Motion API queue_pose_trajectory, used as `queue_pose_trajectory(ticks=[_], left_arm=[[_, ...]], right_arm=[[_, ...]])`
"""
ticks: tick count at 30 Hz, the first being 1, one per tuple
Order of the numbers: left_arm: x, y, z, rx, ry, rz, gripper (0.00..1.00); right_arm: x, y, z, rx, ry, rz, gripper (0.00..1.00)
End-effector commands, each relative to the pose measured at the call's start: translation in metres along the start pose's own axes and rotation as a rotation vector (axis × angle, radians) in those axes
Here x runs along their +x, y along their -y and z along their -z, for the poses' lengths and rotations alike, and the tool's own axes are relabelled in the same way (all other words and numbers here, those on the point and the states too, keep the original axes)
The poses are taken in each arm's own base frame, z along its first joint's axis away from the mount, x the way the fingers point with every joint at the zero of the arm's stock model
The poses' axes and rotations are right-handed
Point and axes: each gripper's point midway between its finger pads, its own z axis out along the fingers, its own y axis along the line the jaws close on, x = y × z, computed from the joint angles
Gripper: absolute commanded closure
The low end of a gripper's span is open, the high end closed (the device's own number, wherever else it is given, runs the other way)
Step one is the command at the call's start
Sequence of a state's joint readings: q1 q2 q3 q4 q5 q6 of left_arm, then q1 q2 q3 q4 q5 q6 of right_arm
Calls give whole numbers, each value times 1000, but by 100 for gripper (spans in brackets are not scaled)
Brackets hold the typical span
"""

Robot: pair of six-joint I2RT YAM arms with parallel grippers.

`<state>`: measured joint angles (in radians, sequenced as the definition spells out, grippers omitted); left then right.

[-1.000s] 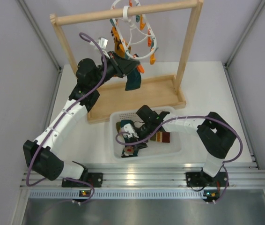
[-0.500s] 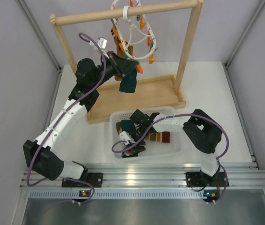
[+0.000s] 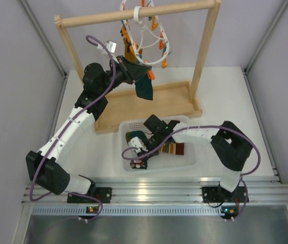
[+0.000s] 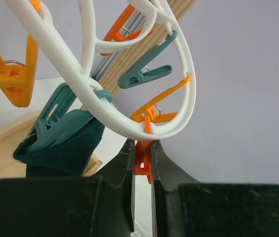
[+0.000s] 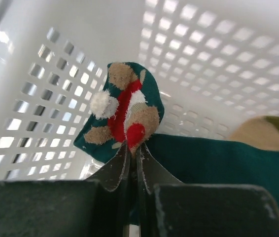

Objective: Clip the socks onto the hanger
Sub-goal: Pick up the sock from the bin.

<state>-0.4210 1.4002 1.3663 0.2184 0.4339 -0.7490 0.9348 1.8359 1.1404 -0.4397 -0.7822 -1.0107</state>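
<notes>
The white ring hanger (image 3: 145,36) hangs by its hook from the wooden rail. One dark teal sock (image 3: 145,88) dangles from a teal clip (image 4: 55,132) on it. My left gripper (image 3: 134,71) is up at the ring's lower edge, shut on a small orange clip (image 4: 143,159) under the white hanger ring (image 4: 129,126). My right gripper (image 3: 140,154) is down in the white basket, shut on the toe of another teal sock (image 5: 129,106) that bears a face motif. A striped sock (image 3: 175,149) lies beside it; its olive and cream end (image 5: 270,132) shows at the right.
The wooden rail frame (image 3: 202,56) stands on its wooden base (image 3: 164,101) at the back of the table. The perforated white basket (image 3: 194,161) sits in front of it, its wall (image 5: 203,59) close around my right fingers. Grey walls close in both sides.
My right gripper has closed on the motif sock in the basket and its arm has shifted slightly. The hanging teal sock has swung a little; my left gripper stays on the clip.
</notes>
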Motion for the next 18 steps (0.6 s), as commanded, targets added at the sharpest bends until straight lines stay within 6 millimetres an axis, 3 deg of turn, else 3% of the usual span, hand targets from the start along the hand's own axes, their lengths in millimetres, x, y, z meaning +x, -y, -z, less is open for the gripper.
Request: queue_pose_trajectory(ticks=[1,6,12,18], left_arm=[[-32,8,1,22,112,-50,100],[-32,9,2,25,114,-45,100],[-33,11,2,38,117,-26,100],[-32,14,1,57,122,11,100]], right_arm=[[-72,21,51,158,172,-8,100],[-114,41,109,320,338,-157,100],[-141,59,180,485,540,-346,100],[-136,70,235,653,763,-653,100]])
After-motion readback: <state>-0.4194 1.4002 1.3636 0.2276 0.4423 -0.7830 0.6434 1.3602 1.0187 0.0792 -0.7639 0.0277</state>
